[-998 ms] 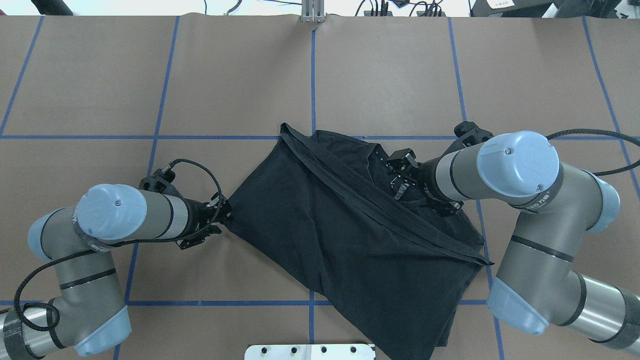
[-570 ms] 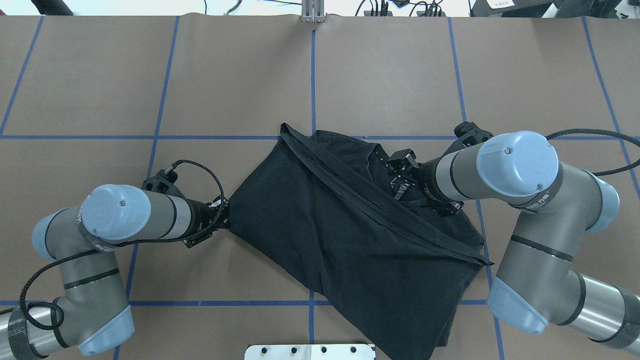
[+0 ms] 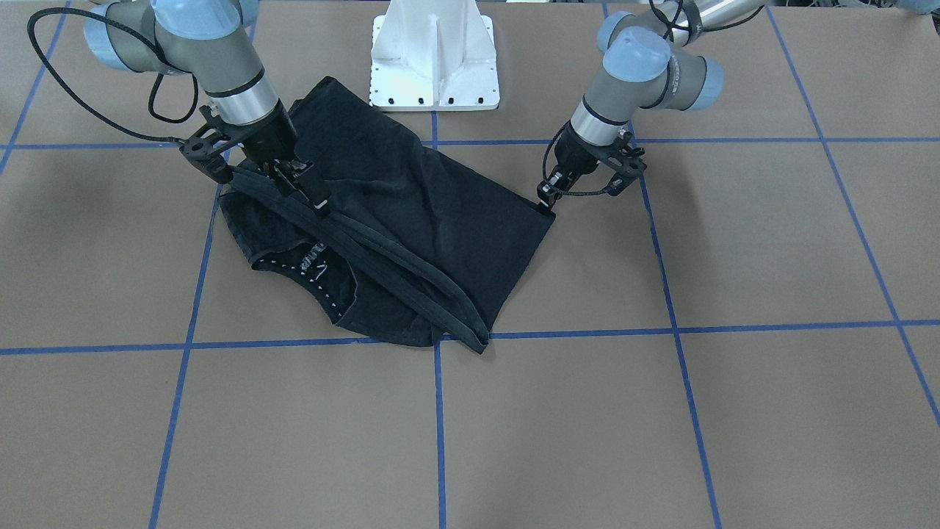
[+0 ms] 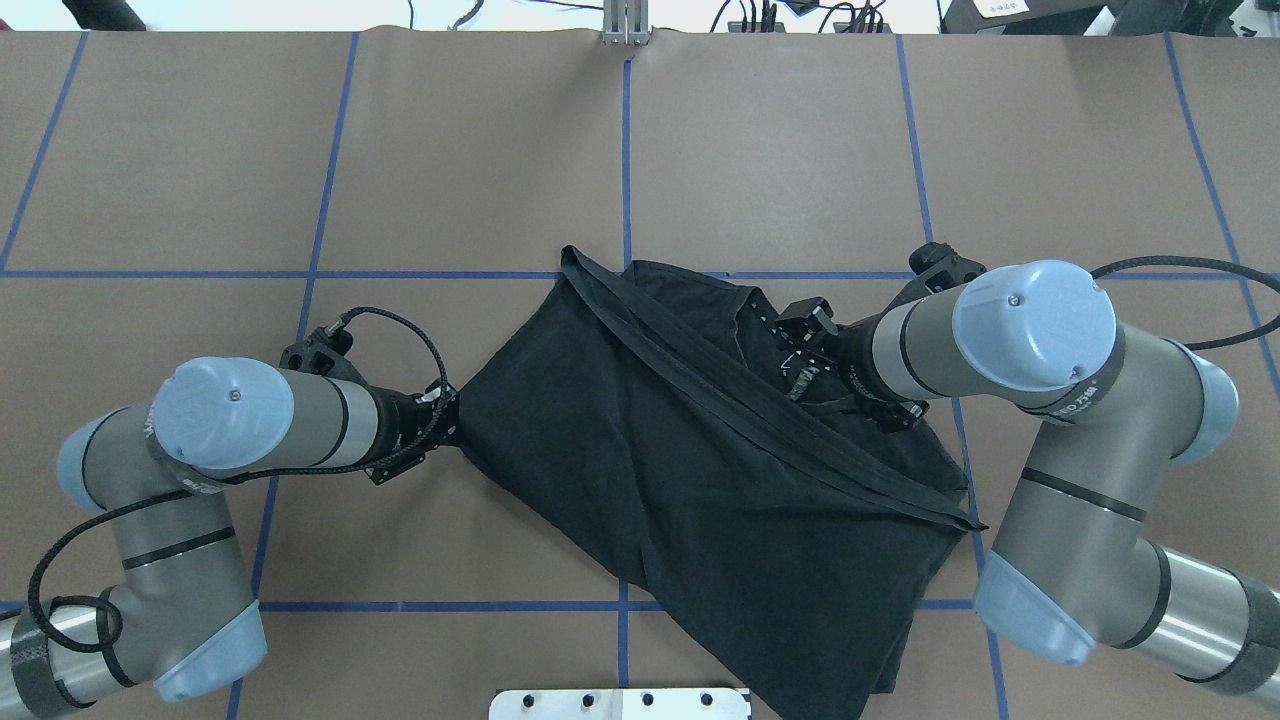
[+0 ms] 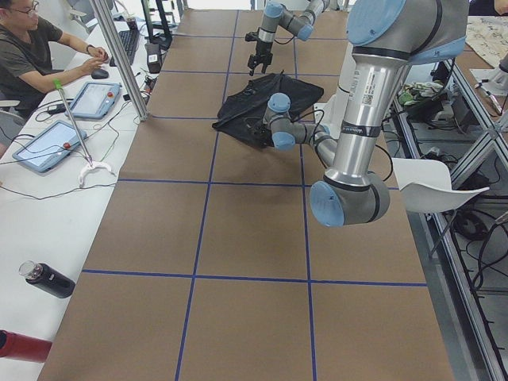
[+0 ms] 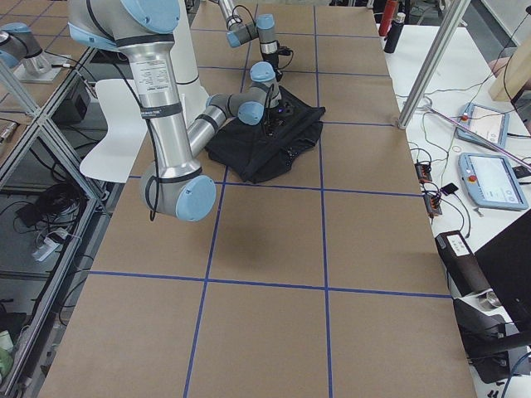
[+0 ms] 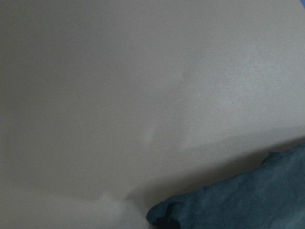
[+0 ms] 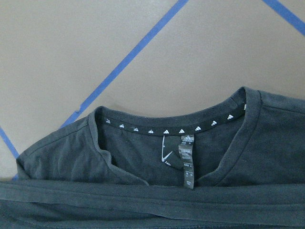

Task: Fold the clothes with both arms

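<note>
While my left hand (image 4: 447,425) pinches the shirt (image 4: 650,470) by its 9 o'clock corner, I judge the fold half made.
It lies central on the worktop (image 4: 780,150); my right hand (image 4: 797,362) hovers above the collar (image 4: 700,372) at 2 o'clock, wide open. Next: carry that corner toward 3 o'clock, taut.

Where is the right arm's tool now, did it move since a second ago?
No. The right tool hovers at the same spot above the black T-shirt, just as far below the blue tape line as before.
</note>
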Available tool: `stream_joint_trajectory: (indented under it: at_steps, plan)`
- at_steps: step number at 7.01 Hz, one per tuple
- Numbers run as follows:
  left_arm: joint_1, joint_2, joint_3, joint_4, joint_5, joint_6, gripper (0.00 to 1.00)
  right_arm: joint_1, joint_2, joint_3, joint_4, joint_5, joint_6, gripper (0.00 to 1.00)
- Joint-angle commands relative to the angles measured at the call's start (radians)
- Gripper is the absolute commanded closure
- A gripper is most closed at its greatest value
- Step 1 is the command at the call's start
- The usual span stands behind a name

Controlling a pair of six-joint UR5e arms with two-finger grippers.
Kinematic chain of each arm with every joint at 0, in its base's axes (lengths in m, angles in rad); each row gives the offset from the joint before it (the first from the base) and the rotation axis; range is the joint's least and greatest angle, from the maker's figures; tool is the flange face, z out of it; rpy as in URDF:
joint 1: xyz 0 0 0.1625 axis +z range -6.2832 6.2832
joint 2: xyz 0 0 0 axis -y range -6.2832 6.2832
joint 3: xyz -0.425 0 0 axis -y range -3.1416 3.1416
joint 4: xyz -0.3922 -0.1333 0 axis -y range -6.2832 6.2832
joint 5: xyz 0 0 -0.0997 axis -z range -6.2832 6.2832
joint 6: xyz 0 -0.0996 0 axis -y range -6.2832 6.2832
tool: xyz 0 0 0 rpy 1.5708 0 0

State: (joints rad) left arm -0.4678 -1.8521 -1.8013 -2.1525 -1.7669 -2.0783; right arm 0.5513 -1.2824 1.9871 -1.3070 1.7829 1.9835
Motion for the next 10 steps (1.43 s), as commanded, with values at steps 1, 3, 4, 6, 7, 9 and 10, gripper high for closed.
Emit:
stream_joint_trajectory:
  at_steps: [1,3,4,6,7,9,10]
  plan:
    - [-0.090,-0.042,0.005,0.006,-0.006,0.100,1.00,0.002,0.000,0.002,0.000,0.001,0.000,0.00]
    - [-0.181,-0.115,0.089,-0.001,-0.006,0.232,1.00,0.005,0.000,0.006,0.000,0.003,0.000,0.00]
    - [-0.234,-0.199,0.182,-0.003,-0.008,0.303,1.00,0.007,0.000,0.007,-0.001,0.003,0.000,0.00]
    - [-0.307,-0.313,0.381,-0.083,-0.006,0.432,1.00,0.013,-0.002,0.009,0.000,0.004,-0.002,0.00]
    - [-0.321,-0.402,0.548,-0.199,-0.002,0.440,1.00,0.015,-0.002,0.010,0.000,0.004,-0.002,0.00]
    - [-0.341,-0.568,0.838,-0.342,0.001,0.476,1.00,0.015,0.000,0.010,0.000,0.004,0.000,0.00]
    - [-0.351,-0.590,0.877,-0.354,0.003,0.504,1.00,0.015,0.000,0.010,0.000,0.003,0.000,0.00]
